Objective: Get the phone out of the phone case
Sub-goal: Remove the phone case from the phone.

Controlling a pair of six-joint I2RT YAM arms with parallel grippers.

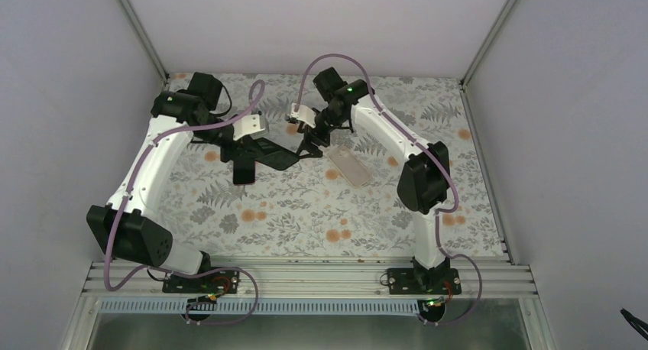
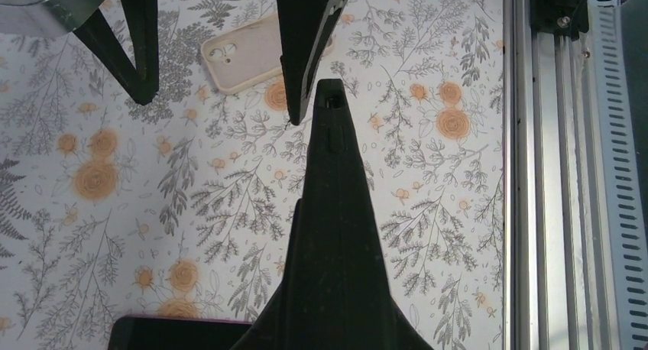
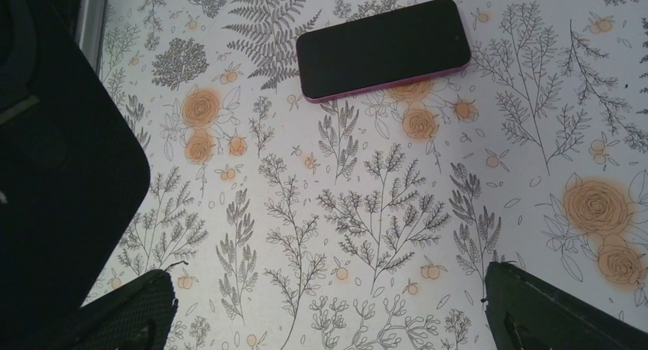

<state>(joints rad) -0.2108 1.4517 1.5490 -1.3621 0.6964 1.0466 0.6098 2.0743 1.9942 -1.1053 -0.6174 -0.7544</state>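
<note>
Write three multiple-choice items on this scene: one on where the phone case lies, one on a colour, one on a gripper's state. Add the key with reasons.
1. Where is the phone case relative to the phone?
A. Wrapped around it
B. On the table, apart from it
C. Stacked on top of it

2. What colour is the phone's edge?
A. Green
B. Pink
C. Yellow

3. How is the right gripper?
A. Open, holding nothing
B. Shut on the phone
C. Shut on the phone case

Key:
1 B: the top view shows bare tablecloth between them.
2 B: a pink rim runs along the dark screen.
3 A: its fingers stand wide apart, with only tablecloth between them.
</note>
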